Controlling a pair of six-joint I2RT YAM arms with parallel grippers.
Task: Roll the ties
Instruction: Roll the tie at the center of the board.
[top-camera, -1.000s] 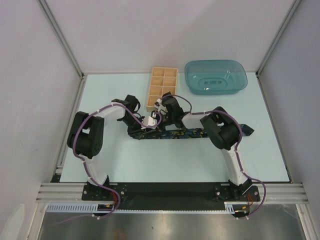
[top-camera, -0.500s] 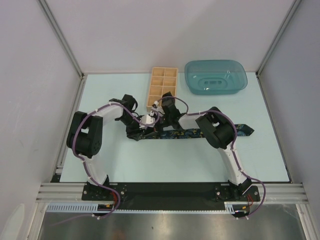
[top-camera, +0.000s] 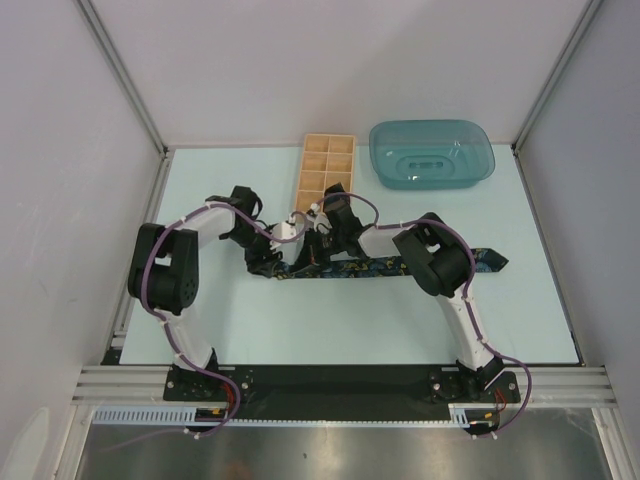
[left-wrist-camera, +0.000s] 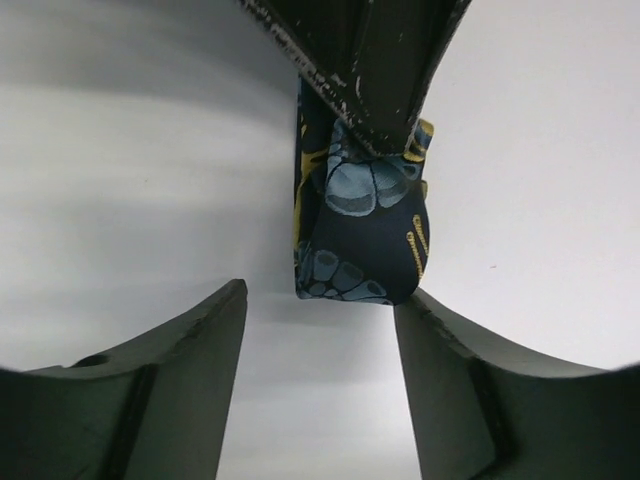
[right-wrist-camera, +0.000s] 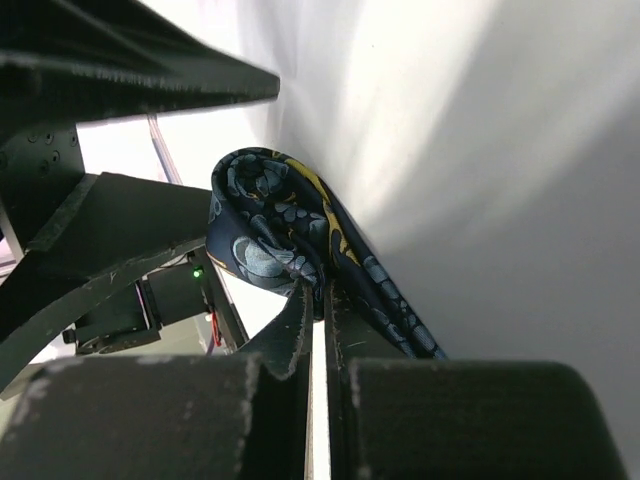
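One dark navy tie (top-camera: 375, 268) with a blue and yellow pattern lies flat across the table. Its left end is folded over into a small loop (left-wrist-camera: 360, 240). My right gripper (top-camera: 312, 254) is shut on that folded end (right-wrist-camera: 270, 220), its fingers (right-wrist-camera: 300, 320) pinched tight on the fabric. My left gripper (left-wrist-camera: 320, 295) stands open just short of the loop, with nothing between its fingers (left-wrist-camera: 170, 370). In the top view the left gripper (top-camera: 272, 252) sits at the tie's left end. The tie's tail (top-camera: 490, 258) reaches past the right arm.
A compartmented wooden box (top-camera: 325, 175) stands just behind the two grippers. A teal plastic tray (top-camera: 432, 155) sits at the back right. Frame posts and grey walls bound the table (top-camera: 330, 320) on three sides.
The right gripper has shut on the tie's folded end. The left gripper has opened and drawn back to the left, off the fold.
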